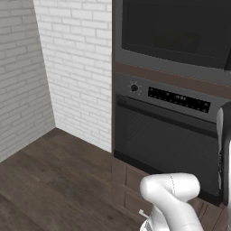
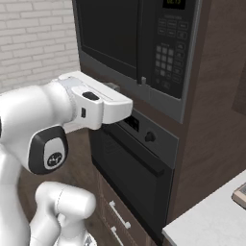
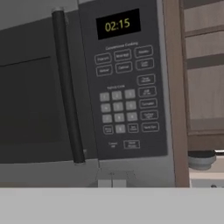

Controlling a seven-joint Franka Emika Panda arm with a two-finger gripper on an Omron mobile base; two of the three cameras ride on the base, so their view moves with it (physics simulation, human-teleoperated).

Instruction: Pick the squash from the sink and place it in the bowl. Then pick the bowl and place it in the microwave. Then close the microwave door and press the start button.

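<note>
Your jaws are sitting fully closed on nothing, their tips barely showing at the bottom of the hand view, right under the microwave's [image 3: 87, 87] grey lower trim. In the right base view you are holding the hand [image 2: 103, 103] level, pointing at the microwave [image 2: 139, 43] just below its door.

The door [image 3: 35, 92] is lying shut, its dark bar handle [image 3: 68, 87] standing upright between the window and the keypad [image 3: 124, 92]. The display [image 3: 118, 25] is reading 02:15. You are facing the keypad nearly square on.

Below the microwave, the oven [image 1: 167, 135] is sitting with its knob [image 1: 134, 88] and display strip [image 1: 179, 98], door closed. Drawers with bar pulls [image 2: 119, 215] are sitting under the oven.

To the right, a pale table corner [image 2: 211, 216] is showing. A white brick wall [image 1: 76, 63] is running off left, over dark wood floor [image 1: 49, 180].

Squash, bowl and sink: cannot tell where they are.
</note>
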